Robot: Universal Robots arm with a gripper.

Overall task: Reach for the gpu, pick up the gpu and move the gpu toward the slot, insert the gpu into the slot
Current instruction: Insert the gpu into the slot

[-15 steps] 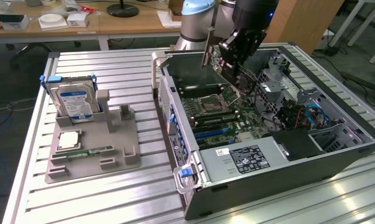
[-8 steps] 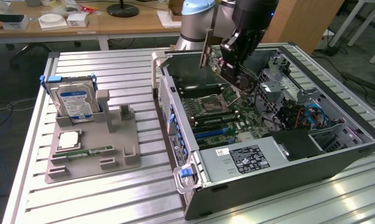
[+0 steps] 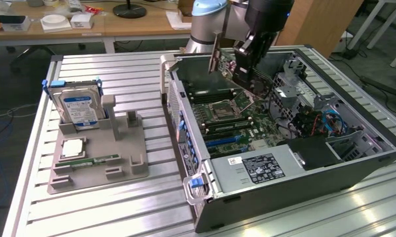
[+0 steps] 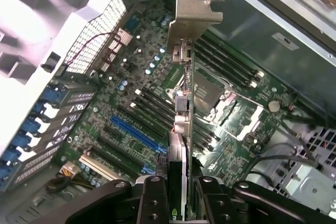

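Note:
The gpu [image 3: 225,61] is a thin dark card with a grey metal end bracket [image 4: 195,9]. It hangs tilted in the air above the open computer case [image 3: 204,187]. My gripper [image 3: 246,74] is shut on it. In the wrist view the gpu [image 4: 181,145] runs edge-on between my two black fingers [image 4: 152,198]. It sits over the motherboard, above the CPU socket and the memory rows. The blue slot [image 4: 134,132] lies on the board to one side of the card, apart from it, and appears in the exterior view as the slot [image 3: 224,141].
On the exterior view's left, a grey holder [image 3: 119,158] carries a silver hard drive [image 3: 79,109], a CPU [image 3: 73,148] and a small memory stick [image 3: 97,160]. Cables and a drive cage [image 3: 316,118] crowd the case's right side. A power supply [image 3: 257,165] fills its near end.

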